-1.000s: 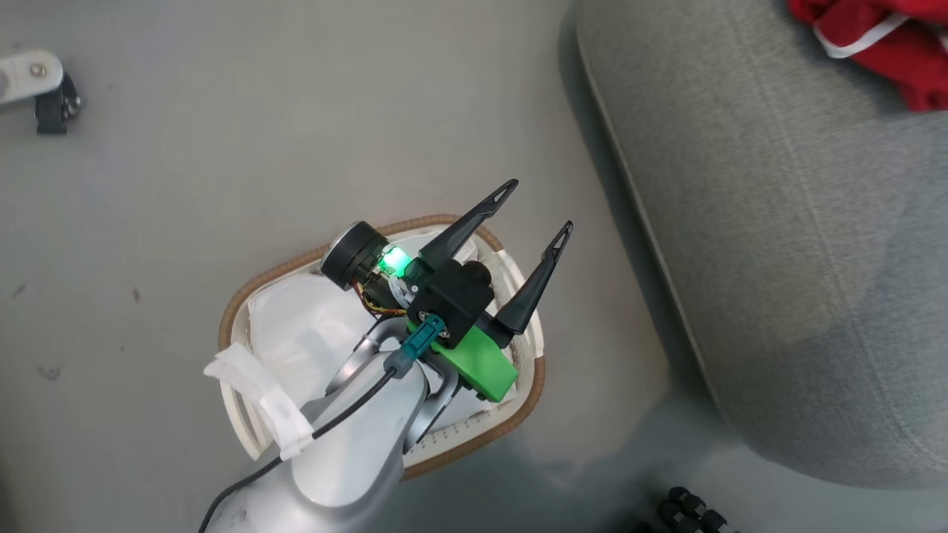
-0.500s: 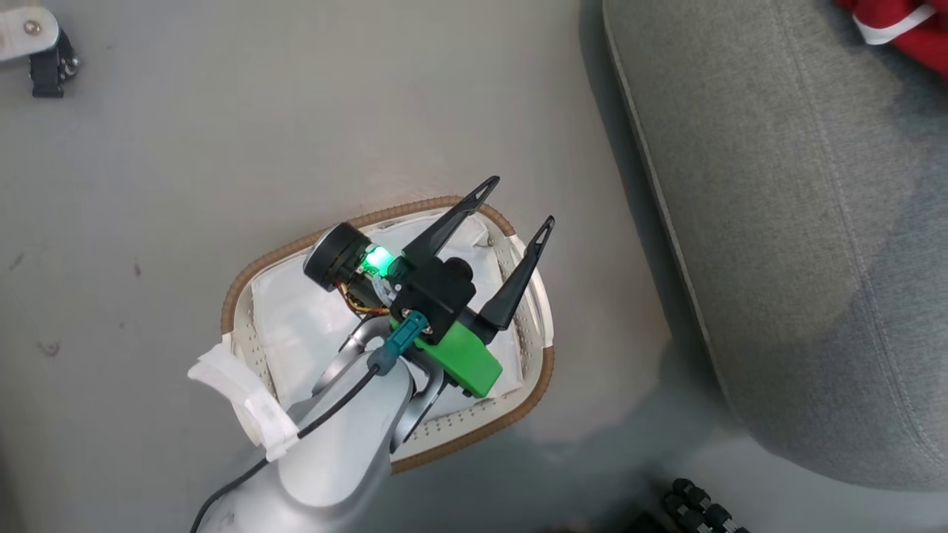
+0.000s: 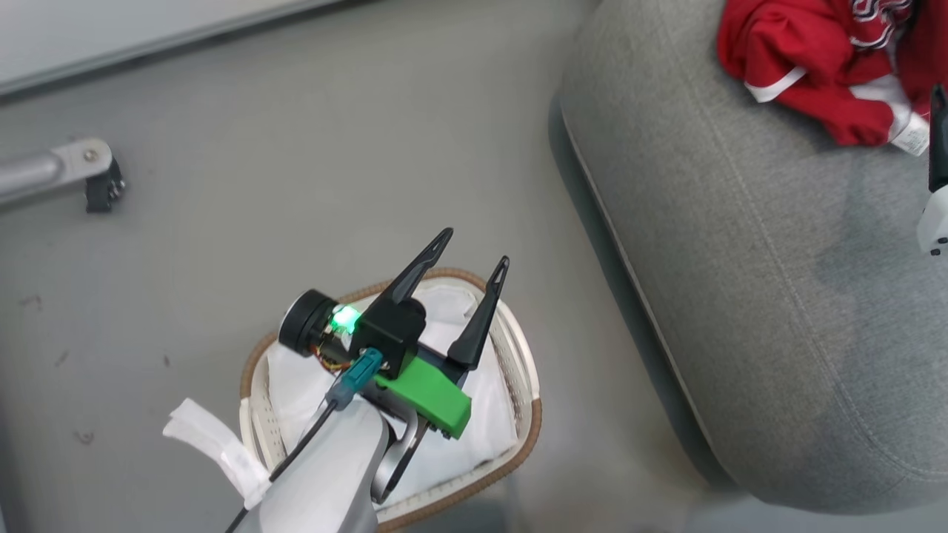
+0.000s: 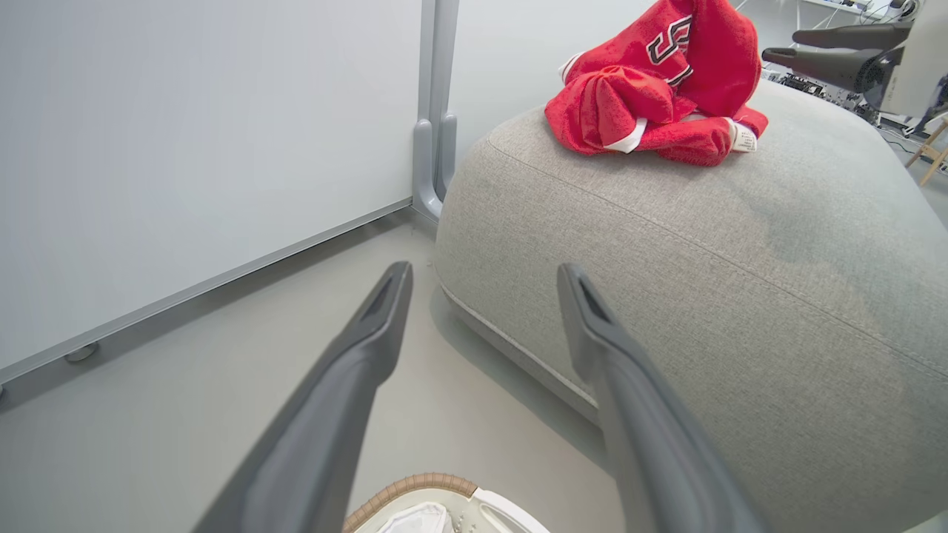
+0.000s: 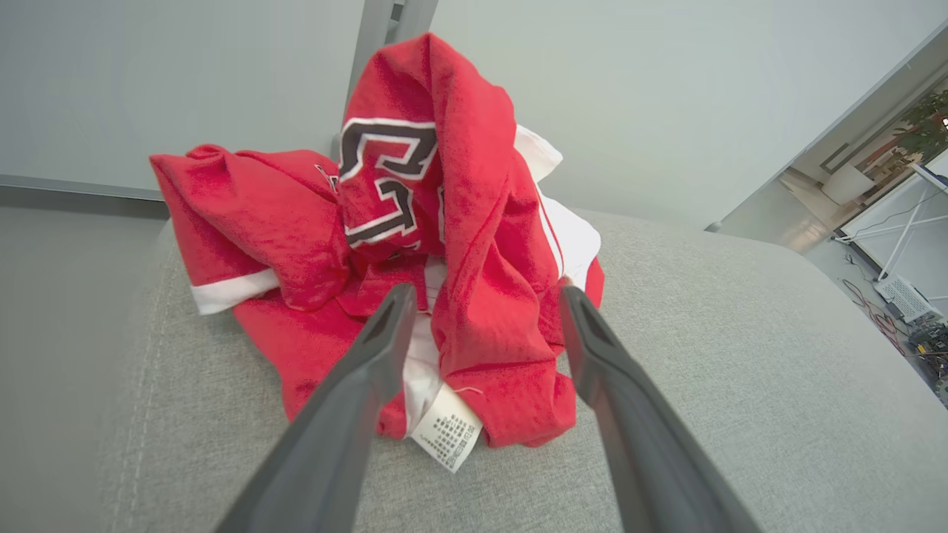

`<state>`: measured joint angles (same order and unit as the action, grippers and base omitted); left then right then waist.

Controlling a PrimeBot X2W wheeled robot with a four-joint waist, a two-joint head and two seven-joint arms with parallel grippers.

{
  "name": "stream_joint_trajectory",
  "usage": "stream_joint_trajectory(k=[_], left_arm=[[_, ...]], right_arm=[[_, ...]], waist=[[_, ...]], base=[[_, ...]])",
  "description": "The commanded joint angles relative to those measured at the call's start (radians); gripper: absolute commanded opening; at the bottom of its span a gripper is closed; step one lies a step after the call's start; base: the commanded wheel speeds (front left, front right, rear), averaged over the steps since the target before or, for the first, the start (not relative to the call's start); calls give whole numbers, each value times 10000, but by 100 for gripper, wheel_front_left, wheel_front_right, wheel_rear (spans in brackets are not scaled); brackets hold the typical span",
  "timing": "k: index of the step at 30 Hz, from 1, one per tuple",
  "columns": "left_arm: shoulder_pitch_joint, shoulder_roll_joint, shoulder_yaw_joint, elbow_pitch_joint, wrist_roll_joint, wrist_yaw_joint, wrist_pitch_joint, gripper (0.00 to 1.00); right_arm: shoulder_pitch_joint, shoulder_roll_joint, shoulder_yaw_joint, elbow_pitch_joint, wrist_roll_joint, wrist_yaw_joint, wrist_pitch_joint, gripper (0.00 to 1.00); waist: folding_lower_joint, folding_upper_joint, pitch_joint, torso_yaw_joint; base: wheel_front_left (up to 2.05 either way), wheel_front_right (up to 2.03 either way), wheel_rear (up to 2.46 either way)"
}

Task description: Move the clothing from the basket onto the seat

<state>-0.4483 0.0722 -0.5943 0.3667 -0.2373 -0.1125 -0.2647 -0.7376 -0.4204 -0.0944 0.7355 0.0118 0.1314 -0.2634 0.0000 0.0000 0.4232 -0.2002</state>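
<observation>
Right gripper (image 5: pixel 486 296) is seen spread wide, one finger on either side of a raised fold of the clothing (image 5: pixel 459 185); nothing is pinched, and contact with the fabric cannot be told. Clothing is piled in a red heap with white trim. White-outlined dark characters are turned toward the wrist camera, and a white label (image 5: pixel 446 429) is hung at the near edge. The heap is rested on the seat (image 5: pixel 703 355), near the wall end. Left gripper (image 3: pixel 475 247) is likewise held spread and empty, raised over the basket (image 3: pixel 535 422), fingers pointed toward the seat. Basket is stood on the floor (image 3: pixel 259 185) near the seat, not touching it. A white liner (image 3: pixel 296 377) is seen inside.
</observation>
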Motion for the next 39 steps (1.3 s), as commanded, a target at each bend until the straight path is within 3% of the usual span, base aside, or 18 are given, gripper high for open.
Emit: stream_joint_trajectory(k=[1,9,19,29,39], left_arm=[[284,-47,99,-36,-92,68,7,100],[1350,-151,999,-266,-370,295,7,100],[2799,-130,2872,-612,-374,648,7,100],[4157,-160,4648,-1021,-400,729,7,100],[4920,-210,5069,-1159,-456,587,7,100]], right_arm=[[209,-64,34,-66,67,-14,-20,100],[677,284,136,-439,294,-15,-18,100],[2307,2035,-143,-1617,387,-15,-20,100],[3975,3520,-16,-2978,250,-15,-18,100],[5885,3673,1302,-3800,1497,-15,-18,100]], waist=[[0,0,-1244,82],[0,0,-2817,915],[0,0,-3945,2052],[0,0,-4307,2593],[0,0,-4542,2715]], base=[[0,0,0],[0,0,0],[0,0,0],[0,0,0],[0,0,0]])
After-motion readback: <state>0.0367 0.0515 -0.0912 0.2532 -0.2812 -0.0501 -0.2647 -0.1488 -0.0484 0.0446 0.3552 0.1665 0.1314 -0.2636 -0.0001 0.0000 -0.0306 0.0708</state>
